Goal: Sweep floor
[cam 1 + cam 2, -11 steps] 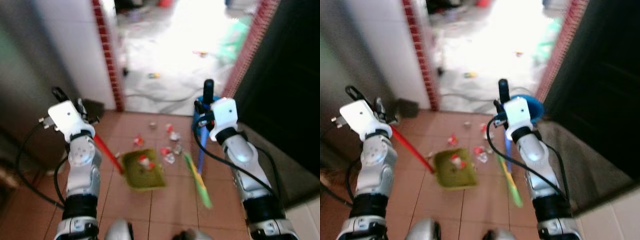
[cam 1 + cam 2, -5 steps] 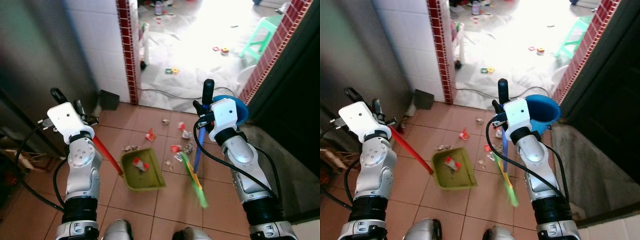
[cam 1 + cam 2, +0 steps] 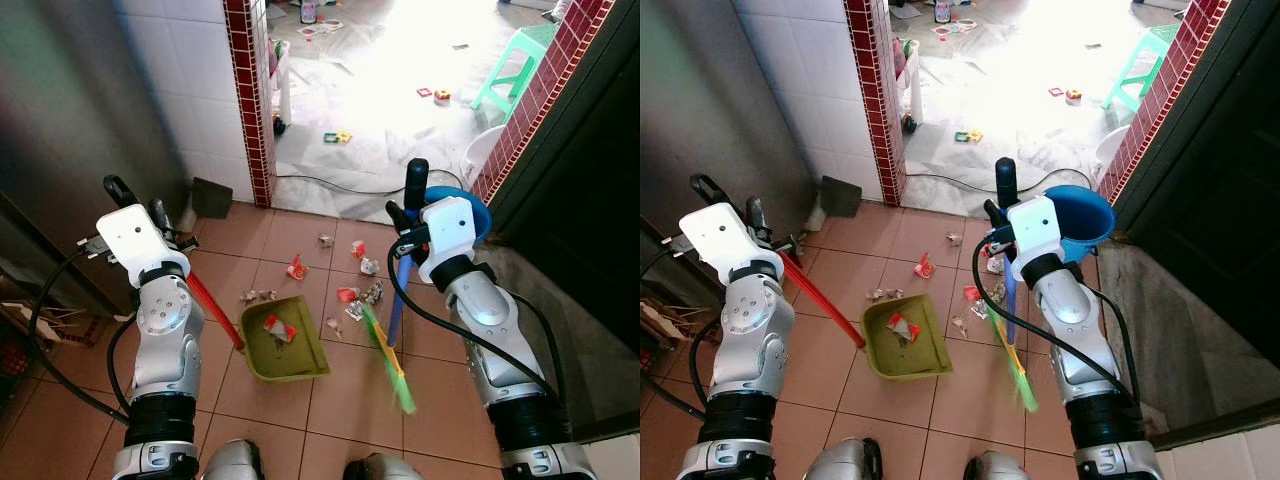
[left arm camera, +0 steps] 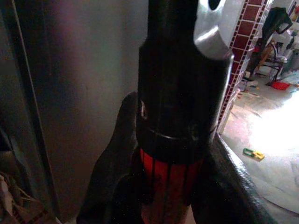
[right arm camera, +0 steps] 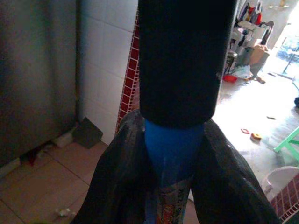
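Note:
A green dustpan point(image 3: 283, 340) lies on the brown floor tiles with a scrap of red-and-white litter point(image 3: 276, 326) in it. Its red handle point(image 3: 213, 308) runs up to my left gripper point(image 3: 140, 205), which is shut on it. My right gripper point(image 3: 408, 205) is shut on the blue broom handle point(image 3: 397, 296). The green broom head point(image 3: 388, 359) rests on the tiles right of the dustpan. More litter scraps point(image 3: 362, 293) lie just beyond the pan and broom. In the wrist views both pairs of fingers clasp the red handle point(image 4: 169, 182) and the blue handle point(image 5: 172, 151).
A red-tiled door post point(image 3: 246, 90) stands ahead on the left, beside a white tiled wall. A blue bucket point(image 3: 475, 212) sits behind my right arm. Past the doorway lie a cable point(image 3: 330, 184), toys and a green stool point(image 3: 510, 70). A dark wall runs along the right.
The camera has shifted slightly and sharpened, so the doorway area appears clearer in the picture. Dustpan, broom and both grippers keep the same hold and relative places.

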`<state>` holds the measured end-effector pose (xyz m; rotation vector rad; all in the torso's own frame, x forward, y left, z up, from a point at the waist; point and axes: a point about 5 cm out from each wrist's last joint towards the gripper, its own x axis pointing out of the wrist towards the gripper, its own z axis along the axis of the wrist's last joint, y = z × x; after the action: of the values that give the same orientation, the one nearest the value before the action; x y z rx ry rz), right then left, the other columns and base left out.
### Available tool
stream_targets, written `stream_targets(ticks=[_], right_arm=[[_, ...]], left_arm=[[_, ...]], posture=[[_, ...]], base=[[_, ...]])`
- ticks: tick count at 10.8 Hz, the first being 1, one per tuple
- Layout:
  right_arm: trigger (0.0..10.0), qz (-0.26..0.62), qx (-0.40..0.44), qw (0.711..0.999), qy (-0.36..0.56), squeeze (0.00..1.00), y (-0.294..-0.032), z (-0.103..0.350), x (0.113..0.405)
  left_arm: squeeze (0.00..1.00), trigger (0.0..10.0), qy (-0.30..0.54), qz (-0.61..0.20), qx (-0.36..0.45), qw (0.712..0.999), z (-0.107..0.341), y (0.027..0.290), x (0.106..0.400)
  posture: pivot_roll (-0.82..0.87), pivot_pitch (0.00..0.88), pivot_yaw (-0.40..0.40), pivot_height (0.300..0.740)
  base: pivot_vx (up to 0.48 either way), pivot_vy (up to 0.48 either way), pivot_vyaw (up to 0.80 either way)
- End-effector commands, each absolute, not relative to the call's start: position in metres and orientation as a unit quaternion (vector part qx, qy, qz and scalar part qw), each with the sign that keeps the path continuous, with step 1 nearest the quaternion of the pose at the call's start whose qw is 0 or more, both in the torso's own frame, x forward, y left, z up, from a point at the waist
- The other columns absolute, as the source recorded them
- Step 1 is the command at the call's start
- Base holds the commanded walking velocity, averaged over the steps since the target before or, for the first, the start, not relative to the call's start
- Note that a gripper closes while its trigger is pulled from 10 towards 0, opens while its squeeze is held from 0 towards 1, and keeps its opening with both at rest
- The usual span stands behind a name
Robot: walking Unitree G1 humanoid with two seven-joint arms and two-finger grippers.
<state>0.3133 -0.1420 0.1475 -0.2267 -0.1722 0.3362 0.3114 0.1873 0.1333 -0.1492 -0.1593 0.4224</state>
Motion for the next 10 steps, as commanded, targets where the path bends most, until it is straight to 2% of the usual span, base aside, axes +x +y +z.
stream_targets(ticks=[1,6,8,10], right_arm=[[10.0,0.164,-0.121,0.973,-0.108,0.00,-0.143,0.159,0.313],[10.0,0.163,-0.109,0.976,-0.098,0.00,-0.136,0.153,0.317],[10.0,0.163,-0.096,0.977,-0.102,0.00,-0.129,0.152,0.319],[10.0,0.151,-0.090,0.979,-0.104,0.00,-0.130,0.153,0.323]], left_arm=[[0.00,10.0,-0.114,0.207,-0.080,0.968,0.149,0.188,0.312],[0.00,10.0,-0.107,0.215,-0.093,0.966,0.148,0.192,0.314],[0.00,10.0,-0.114,0.216,-0.090,0.966,0.154,0.199,0.319],[0.00,10.0,-0.117,0.212,-0.088,0.966,0.158,0.201,0.324]], posture=[[-0.14,0.073,-0.031,0.740],[-0.12,0.046,-0.018,0.740],[-0.11,0.023,-0.001,0.740],[-0.11,0.006,0.020,0.740]], base=[[0.000,0.000,0.00],[0.000,0.000,0.00],[0.000,0.000,-0.80],[0.000,0.000,-0.25]])
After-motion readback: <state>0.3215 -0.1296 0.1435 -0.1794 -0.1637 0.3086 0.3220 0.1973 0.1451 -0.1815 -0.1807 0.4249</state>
